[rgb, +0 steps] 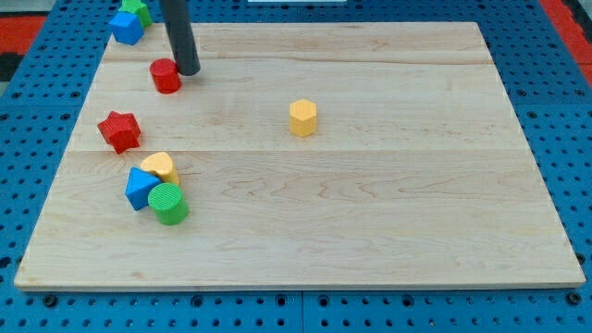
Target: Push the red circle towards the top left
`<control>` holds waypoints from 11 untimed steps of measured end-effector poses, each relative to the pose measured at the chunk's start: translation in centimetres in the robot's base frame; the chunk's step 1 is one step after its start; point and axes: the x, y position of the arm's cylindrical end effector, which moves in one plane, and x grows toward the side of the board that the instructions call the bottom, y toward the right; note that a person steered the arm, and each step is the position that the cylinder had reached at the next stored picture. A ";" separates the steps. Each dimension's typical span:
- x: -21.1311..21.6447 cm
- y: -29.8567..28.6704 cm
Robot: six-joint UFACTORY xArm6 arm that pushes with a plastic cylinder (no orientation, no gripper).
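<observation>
The red circle (166, 75) is a short red cylinder near the board's top left. My tip (188, 70) is the lower end of a dark rod that comes down from the view's top; it sits right against the red circle's right side, touching or nearly touching it. A blue block (126, 27) and a green block (139, 9) lie at the board's top left corner, up and left of the red circle.
A red star (119, 130) lies below the red circle near the left edge. A yellow heart-like block (160, 167), a blue triangular block (141, 188) and a green cylinder (168, 203) cluster lower left. A yellow hexagon (302, 117) sits mid-board. The wooden board (370, 231) rests on a blue pegboard.
</observation>
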 end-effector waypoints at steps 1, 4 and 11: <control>0.0 -1.1; 5.6 0.0; 2.9 -3.7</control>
